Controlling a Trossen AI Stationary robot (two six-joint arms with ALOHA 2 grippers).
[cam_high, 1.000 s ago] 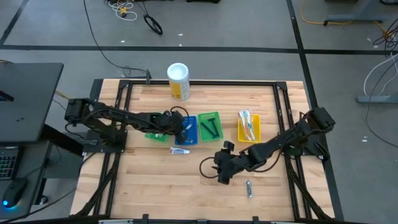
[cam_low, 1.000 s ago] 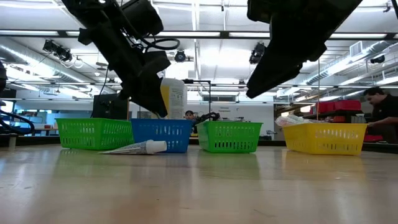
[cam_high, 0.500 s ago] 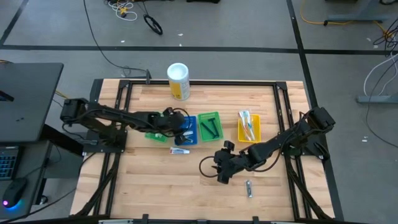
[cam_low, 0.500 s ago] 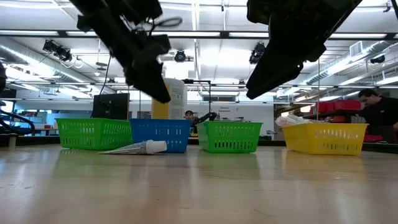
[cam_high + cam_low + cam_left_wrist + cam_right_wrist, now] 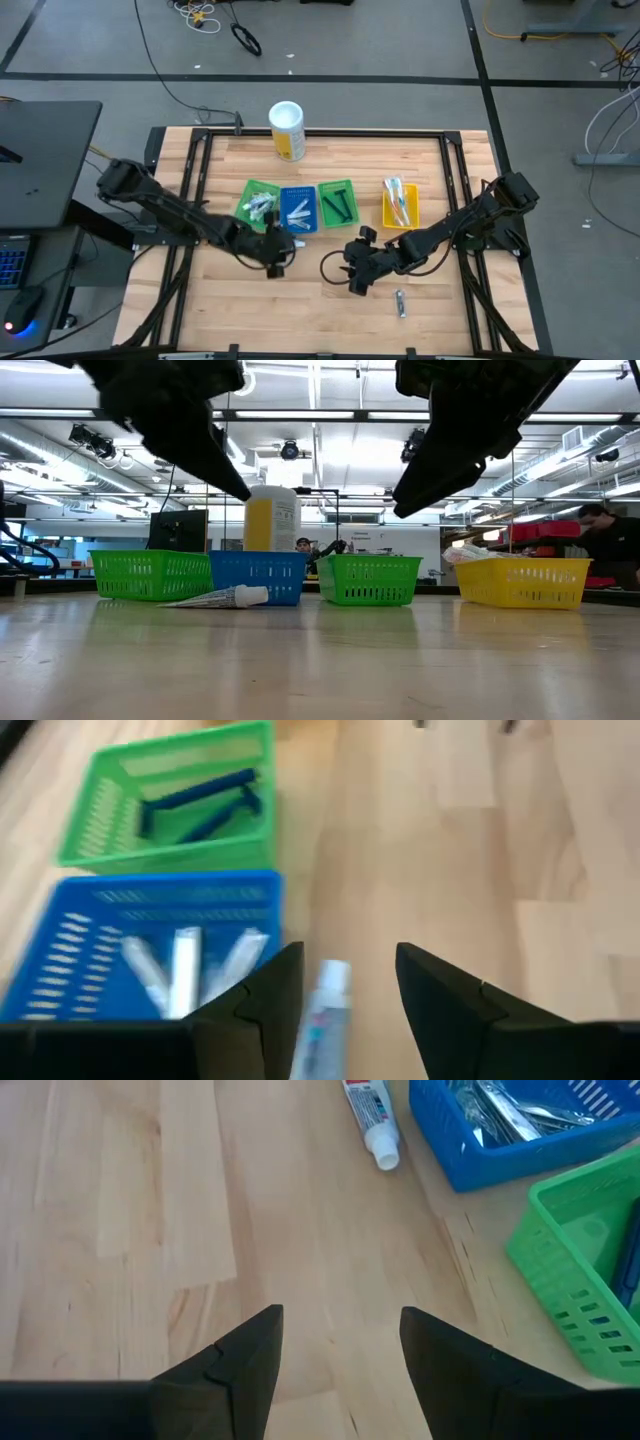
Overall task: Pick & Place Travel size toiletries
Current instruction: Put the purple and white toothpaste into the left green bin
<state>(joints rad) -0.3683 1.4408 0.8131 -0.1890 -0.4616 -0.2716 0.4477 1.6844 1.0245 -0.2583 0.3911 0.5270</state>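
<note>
Left wrist view: we are hovering our empty left gripper (image 5: 348,985), jaws apart, astride the tube (image 5: 322,1016), at 4 o'clock of the blue tray (image 5: 150,892), for grasping.

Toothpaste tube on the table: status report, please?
Left gripper open above the toothpaste tube, empty. Tube flat beside the blue basket. Right gripper open, waiting mid-table. Nothing in the way.

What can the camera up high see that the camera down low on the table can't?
Only the high view shows what lies inside the trays: dark blue razors, toothbrushes, and a small nail clipper alone on the wood. Only the low view shows the room behind, with a person at the right edge. Both show the blue tray, the yellow tray and the white-and-yellow canister.
</note>
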